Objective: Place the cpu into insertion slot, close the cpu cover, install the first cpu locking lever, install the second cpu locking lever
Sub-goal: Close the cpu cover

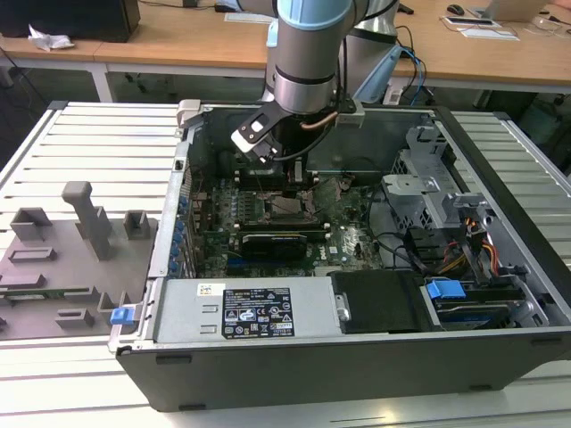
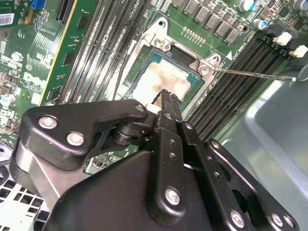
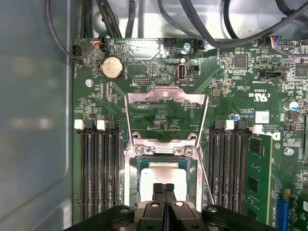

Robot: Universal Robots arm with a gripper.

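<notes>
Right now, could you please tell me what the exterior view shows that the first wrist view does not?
The exterior view gives the whole open case, its power supply, the arm above, and a grey tray on the exterior view's left. The first wrist view instead gives the cpu lying in the slot, the cover open beyond it, and a coin battery. Both share the green board and the gripper, shut, right over the slot.
</notes>
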